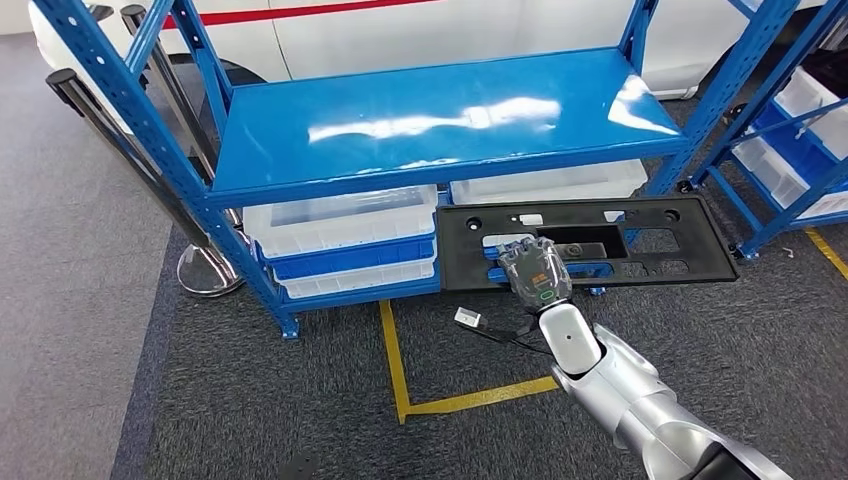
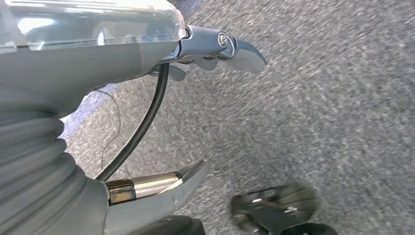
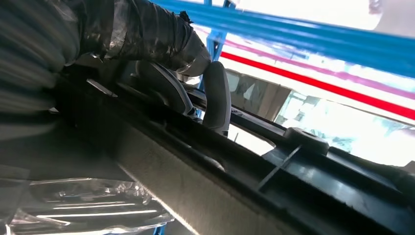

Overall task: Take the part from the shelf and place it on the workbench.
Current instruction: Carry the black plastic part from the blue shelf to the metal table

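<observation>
**Part off the shelf, carry not finished**

Going L to R in head view: blue shelf (image 1: 440,125) fills upper left to centre, top deck bare and glossy, white bins (image 1: 345,235) stacked on the lower level. Right of centre, the long black part (image 1: 585,243) hangs in front of the rack, level w/ the lower tier. My right hand (image 1: 535,272) comes up from lower right and grips the part at its lower edge, near the big cutout.

Progress, my read: pick is done, part looks clear of the shelf. Left to do: turn to the workbench, carry, set down. No bench in view yet, so I'd say roughly halfway at best.

Views differ: right wrist cam gives the grip close up, dark fingers (image 3: 215,95) curled over the part's edge, ribbed underside running across frame. Head cam can't confirm that wrap. Left wrist cam has the left hand (image 2: 195,112) over grey carpet (image 2: 333,98), fingers apart, nothing held.
</observation>
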Controlling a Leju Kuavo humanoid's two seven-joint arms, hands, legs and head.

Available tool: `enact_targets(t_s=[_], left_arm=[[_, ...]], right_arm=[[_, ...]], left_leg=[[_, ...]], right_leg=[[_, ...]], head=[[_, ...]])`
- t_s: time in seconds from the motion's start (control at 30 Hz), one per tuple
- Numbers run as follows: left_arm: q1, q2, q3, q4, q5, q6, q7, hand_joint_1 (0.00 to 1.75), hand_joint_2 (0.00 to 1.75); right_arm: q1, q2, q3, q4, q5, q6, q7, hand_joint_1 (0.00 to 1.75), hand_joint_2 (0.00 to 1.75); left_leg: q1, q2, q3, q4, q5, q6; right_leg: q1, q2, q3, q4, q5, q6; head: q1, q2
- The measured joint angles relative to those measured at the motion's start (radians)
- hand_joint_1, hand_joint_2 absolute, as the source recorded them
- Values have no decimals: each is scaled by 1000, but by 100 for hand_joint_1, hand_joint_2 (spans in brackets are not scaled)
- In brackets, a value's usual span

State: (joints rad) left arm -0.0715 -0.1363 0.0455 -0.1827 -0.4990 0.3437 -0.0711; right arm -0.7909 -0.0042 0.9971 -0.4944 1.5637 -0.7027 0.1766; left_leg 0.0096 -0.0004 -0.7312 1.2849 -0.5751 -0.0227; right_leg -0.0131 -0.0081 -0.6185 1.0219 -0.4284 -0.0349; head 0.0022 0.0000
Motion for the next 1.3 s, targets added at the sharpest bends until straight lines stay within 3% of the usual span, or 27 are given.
enact_targets(t_s=[0.03, 0.07, 0.13, 0.2, 0.23, 0.3, 0.33, 0.4, 0.47, 0.5, 0.53, 0.57, 0.6, 0.63, 0.7, 0.73, 0.8, 0.83, 0.9, 0.97, 1.0, 1.03, 1.07, 1.13, 1.2, 1.23, 1.3], left_arm=[[0, 0, 0, 0, 0, 0, 0, 0, 175], [0, 1, 0, 0, 0, 0, 0, 0, 175], [-2, 1, 0, 0, 0, 0, 0, 0, 175], [-4, 2, 0, 0, 0, 0, -1, 0, 175], [-5, 2, 0, 0, 0, 0, -1, 0, 175], [-4, 2, 1, 0, 0, 0, -1, 0, 175], [-4, 2, 1, 0, 0, 0, -1, 0, 175], [-4, 3, 1, 0, 0, 0, -1, 0, 175], [-4, 3, 1, 0, 0, 0, -1, 0, 175], [-4, 3, 1, 0, 0, 0, -1, 0, 175], [-4, 3, 1, 0, 0, 0, -1, 0, 175], [-4, 3, 1, 0, 0, 0, -1, 0, 175], [-4, 3, 1, 0, 0, 0, -1, 0, 175], [-4, 3, 1, 0, 0, 0, -1, 0, 175], [-4, 3, 1, 0, 0, 1, -1, 0, 175], [-4, 3, 1, 0, 0, 1, -1, 0, 175], [-2, 3, 2, 0, 0, 1, -1, 0, 175], [0, 3, 2, 0, 0, 0, -1, 0, 175], [3, 3, 2, 0, -1, 0, -1, 0, 175], [4, 3, 3, 0, -2, 0, -4, 0, 175], [3, 3, 3, 0, -3, 0, -5, 0, 175], [3, 3, 4, 0, -3, 0, -7, 0, 175], [3, 3, 4, 0, -3, 0, -8, 0, 175], [4, 4, 5, 0, -3, 0, -10, 0, 175], [4, 6, 6, 0, -5, 0, -12, 0, 175], [4, 7, 7, 0, -5, 0, -13, 0, 175], [3, 7, 7, 0, -7, 1, -14, 0, 175]], right_arm=[[2, 0, 0, 0, 0, 0, 0, 175, 175], [4, 0, 0, 0, 0, 0, 0, 175, 175], [5, 0, -2, -1, 0, 0, 0, 175, 175], [5, -1, -7, -3, 0, 0, 0, 175, 175], [5, -1, -9, -4, 0, 0, 0, 175, 175], [6, -2, -11, -6, 0, 0, 0, 175, 175], [6, -3, -11, -6, 0, 0, 0, 175, 175], [6, -6, -11, -6, 0, 0, 0, 175, 175], [8, -6, -12, -6, 0, 0, 0, 175, 175], [9, -6, -12, -6, 0, 0, 0, 175, 175], [10, -6, -12, -6, 0, 0, 0, 175, 175], [11, -6, -12, -6, 0, 0, 0, 175, 175], [11, -6, -12, -6, 0, 0, 0, 175, 175], [9, -6, -12, -6, 0, 0, 1, 175, 175], [5, -6, -12, -6, 0, 0, 3, 175, 175], [4, -6, -12, -6, 0, 0, 3, 175, 175], [4, -6, -12, -6, 0, 0, 4, 175, 175], [4, -5, -12, -5, 0, 0, 3, 175, 175], [5, -5, -12, -5, -1, 0, -3, 175, 175], [7, -5, -17, -4, -9, 0, -14, 175, 175], [10, -5, -22, -3, -14, 0, -19, 175, 175], [13, -5, -28, -1, -19, 0, -23, 175, 175], [16, -5, -34, 1, -21, 0, -25, 175, 175], [19, -5, -45, 3, -24, 0, -29, 175, 175], [19, -3, -58, 3, -23, 0, -33, 175, 175], [19, -2, -64, 3, -22, 0, -35, 175, 175], [20, -1, -75, 3, -21, 0, -38, 175, 175]], left_leg=[[2, 0, 10, 20, 9, -3], [4, 0, 38, 4, 34, -5], [6, 0, 138, -113, 68, -4], [2, -3, 223, -238, 56, 6], [-1, -4, 239, -269, 47, 13], [-2, -4, 232, -281, 62, 29], [0, -2, 226, -286, 74, 39], [4, 3, 206, -294, 101, 58], [1, 5, 177, -291, 123, 65], [0, 5, 161, -288, 133, 64], [0, 5, 145, -284, 142, 62], [0, 5, 129, -278, 150, 60], [0, 5, 115, -271, 156, 58], [0, 5, 101, -263, 161, 54], [-2, 4, 83, -252, 172, 43], [-3, 4, 78, -251, 179, 36], [-3, 3, 73, -255, 193, 24], [-2, 2, 67, -251, 188, 18], [0, 0, 42, -197, 128, 9], [1, 0, 9, -80, 40, 3], [2, 0, -2, -23, 19, 2], [2, 0, -3, 10, 18, 2], [1, -1, 14, 10, 35, 4], [-1, -16, 94, -92, 82, 19], [-4, -44, 181, -223, 91, 35], [-5, -54, 205, -261, 86, 40], [-7, -47, 218, -291, 84, 43]], right_leg=[[0, 0, -17, 3, 10, 2], [-1, -1, -33, 7, 20, 4], [-1, -1, -61, 16, 39, 12], [-1, -2, -76, 21, 56, 23], [-1, -2, -79, 20, 66, 29], [-3, -1, -82, 11, 83, 42], [-3, 1, -88, 16, 73, 47], [-4, 5, -112, 77, -1, 53], [-4, 6, -142, 203, -95, 57], [-5, 6, -148, 258, -113, 59], [-6, 6, -142, 289, -110, 60], [-7, 6, -119, 286, -89, 61], [-9, 6, -79, 247, -64, 60], [-10, 6, -30, 185, -57, 58], [-6, 7, 50, 65, -73, 51], [-2, 8, 65, 34, -85, 46], [-1, 7, 62, 21, -76, 33], [-3, 6, 56, 17, -67, 24], [-8, 8, 37, 9, -46, 7], [-5, 13, 15, 8, -28, -1], [-4, 16, 4, 8, -20, -1], [-2, 20, -6, 9, -12, -1], [0, 26, -15, 9, -5, 0], [3, 40, -27, 10, 8, 2], [3, 54, -35, 10, 19, 10], [0, 62, -38, 9, 25, 15], [-2, 79, -41, 3, 39, 31]], head=[[0, 0], [0, 0], [-1, 0], [-1, 0], [-3, 0], [-4, 0], [-4, 0], [-3, 0], [-2, 0], [-2, 0], [-2, 0], [-2, 0], [-2, 0], [-2, 0], [-3, 0], [-4, 0], [-3, 0], [-4, 0], [-5, 0], [-6, 0], [-5, 0], [-6, 0], [-5, 0], [-5, 0], [-5, 0], [-6, 0], [-8, 0]])
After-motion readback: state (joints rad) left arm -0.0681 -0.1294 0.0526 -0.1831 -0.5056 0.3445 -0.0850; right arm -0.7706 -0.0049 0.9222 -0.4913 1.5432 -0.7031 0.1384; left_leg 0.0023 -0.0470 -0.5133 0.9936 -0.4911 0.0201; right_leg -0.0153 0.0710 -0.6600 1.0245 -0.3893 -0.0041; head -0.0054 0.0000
